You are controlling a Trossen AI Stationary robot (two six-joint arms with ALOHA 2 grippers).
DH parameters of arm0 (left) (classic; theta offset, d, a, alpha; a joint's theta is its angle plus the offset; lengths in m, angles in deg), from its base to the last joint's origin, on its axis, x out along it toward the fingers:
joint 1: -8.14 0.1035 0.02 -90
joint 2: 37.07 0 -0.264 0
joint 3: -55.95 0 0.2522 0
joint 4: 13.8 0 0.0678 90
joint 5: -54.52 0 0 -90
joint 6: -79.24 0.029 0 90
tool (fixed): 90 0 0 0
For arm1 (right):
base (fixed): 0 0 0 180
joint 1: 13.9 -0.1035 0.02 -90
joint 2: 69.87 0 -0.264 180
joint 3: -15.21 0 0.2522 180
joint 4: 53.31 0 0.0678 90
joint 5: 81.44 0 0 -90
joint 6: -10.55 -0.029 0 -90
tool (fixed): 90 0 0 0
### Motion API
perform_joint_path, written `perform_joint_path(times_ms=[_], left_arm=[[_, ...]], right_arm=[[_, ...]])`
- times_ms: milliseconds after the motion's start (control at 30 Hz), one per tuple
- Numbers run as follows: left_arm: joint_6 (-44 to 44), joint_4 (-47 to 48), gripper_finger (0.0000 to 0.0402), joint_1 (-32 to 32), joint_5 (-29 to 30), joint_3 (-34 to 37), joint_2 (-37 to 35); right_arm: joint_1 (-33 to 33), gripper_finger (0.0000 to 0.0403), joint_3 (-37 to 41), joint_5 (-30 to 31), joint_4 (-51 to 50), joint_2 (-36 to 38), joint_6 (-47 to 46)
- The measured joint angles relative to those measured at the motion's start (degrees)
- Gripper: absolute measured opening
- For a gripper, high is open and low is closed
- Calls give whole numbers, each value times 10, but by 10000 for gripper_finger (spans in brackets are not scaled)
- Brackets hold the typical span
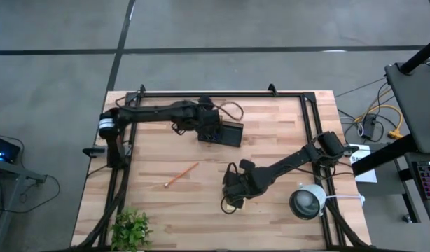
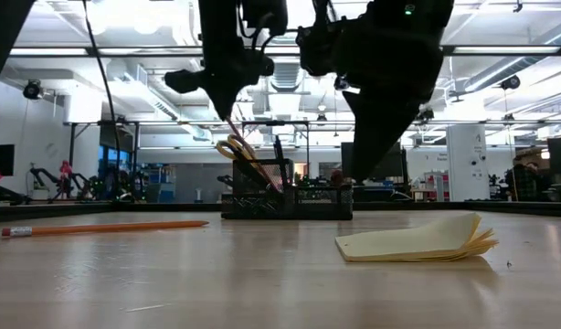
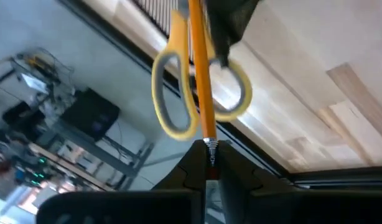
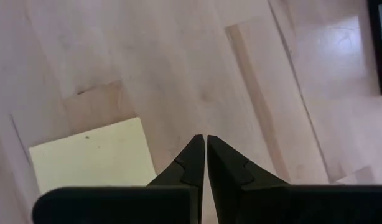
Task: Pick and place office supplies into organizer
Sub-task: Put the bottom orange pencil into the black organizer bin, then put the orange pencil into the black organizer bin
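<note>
Left pincer [image 3: 206, 163] closed on an orange pencil [image 3: 200, 81], eraser end clamped between the fingers, shaft running up the middle of the left wrist view across the yellow-handled scissors [image 3: 178, 93]. In the high view, left pincer [image 1: 209, 124] poised over the black organizer [image 1: 225, 133], upper centre of the frame, on the wooden surface [image 1: 271, 119]. Low view: organizer [image 2: 290, 196] standing at centre, scissors [image 2: 237, 151] sticking up out of it with handles on top (a dark pen beside them, hard to make out), held pencil [image 2: 253, 151] slanting down into the same compartment.

Right pincer [image 4: 205, 149] shut with nothing between its fingers, tips just beside the yellow sticky-note pad [image 4: 91, 162] at lower left of the right wrist view; not touching the surface. In the high view, right pincer [image 1: 232, 198] at lower centre-right, the pad mostly hidden beneath it. Low view: pad [image 2: 416, 239] lying flat at lower right of the frame, pages fanned at one edge.

A second orange pencil [image 1: 181, 174] loose on the surface, left of centre in the high view, well apart from both arms; same pencil [image 2: 102, 227] at far left in the low view. Green plant [image 1: 131, 227] at lower left corner, round white-grey device [image 1: 307, 201] at lower right.
</note>
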Motion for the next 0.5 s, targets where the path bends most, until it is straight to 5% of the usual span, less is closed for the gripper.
perform_joint_path(times_ms=[300, 500], left_arm=[[56, -128, 50, -20, 30, 0, 17], [17, -133, 89, -20, 31, 0, 17]], right_arm=[[0, 9, 0, 11, 2, 0, 3], [-6, 9, 0, 12, 2, 0, 15]])
